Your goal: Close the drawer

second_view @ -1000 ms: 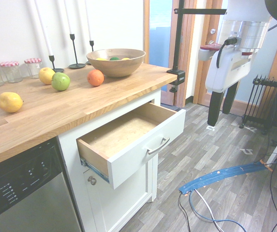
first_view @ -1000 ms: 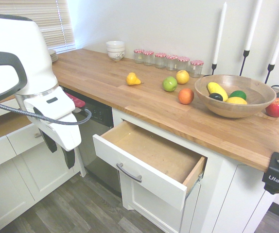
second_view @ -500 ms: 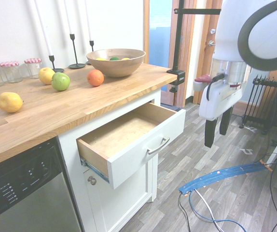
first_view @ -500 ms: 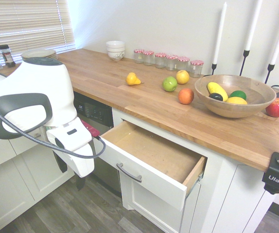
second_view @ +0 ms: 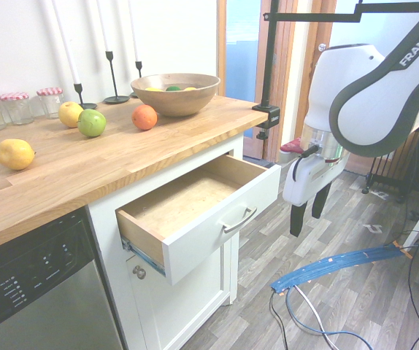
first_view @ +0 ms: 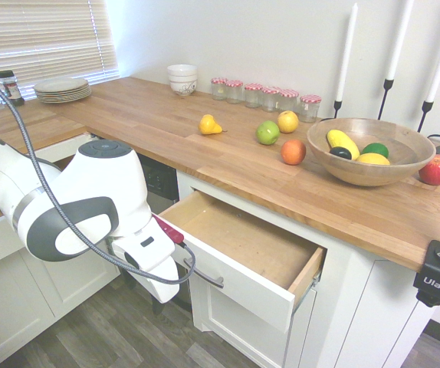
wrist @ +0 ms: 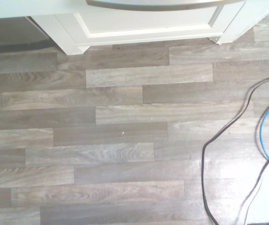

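Now we hang the end effector [second_view: 306,214], fingers apart and empty, just outside the drawer [second_view: 209,211], which stands pulled well out under the bench [second_view: 85,160]. Best we set fingers flat on the front near the handle [second_view: 239,220] and push straight in.

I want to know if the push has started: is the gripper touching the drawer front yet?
Apart. In the second exterior view, floor shows between the gripper and the drawer front.

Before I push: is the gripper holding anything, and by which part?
Nothing. The gripper hangs open, pointing down, in front of the open drawer, clear of its handle.
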`<state>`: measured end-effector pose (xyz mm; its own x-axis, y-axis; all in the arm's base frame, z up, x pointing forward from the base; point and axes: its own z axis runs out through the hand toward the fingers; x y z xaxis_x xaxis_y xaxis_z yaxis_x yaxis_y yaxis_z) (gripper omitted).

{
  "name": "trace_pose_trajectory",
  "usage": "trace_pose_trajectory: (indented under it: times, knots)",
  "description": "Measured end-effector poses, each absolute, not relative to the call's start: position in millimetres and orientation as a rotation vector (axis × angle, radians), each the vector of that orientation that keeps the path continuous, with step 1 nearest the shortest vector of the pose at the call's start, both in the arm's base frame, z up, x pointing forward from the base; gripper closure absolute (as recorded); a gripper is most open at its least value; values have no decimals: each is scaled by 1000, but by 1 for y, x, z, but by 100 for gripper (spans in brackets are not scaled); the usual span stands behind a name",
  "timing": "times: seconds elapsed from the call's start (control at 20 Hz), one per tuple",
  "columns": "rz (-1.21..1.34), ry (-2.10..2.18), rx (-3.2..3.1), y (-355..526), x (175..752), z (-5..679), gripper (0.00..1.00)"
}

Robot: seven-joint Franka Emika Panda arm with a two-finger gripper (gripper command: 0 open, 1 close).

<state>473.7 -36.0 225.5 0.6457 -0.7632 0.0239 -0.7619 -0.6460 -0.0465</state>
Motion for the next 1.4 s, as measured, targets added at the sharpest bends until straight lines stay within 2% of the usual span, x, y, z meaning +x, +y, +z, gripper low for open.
trace_pose_trajectory:
  times: [1.0,1.4]
  knots:
    - [25,1291,-2833,-49,537,139,0]
    - [2,1267,-2839,-43,557,131,0]
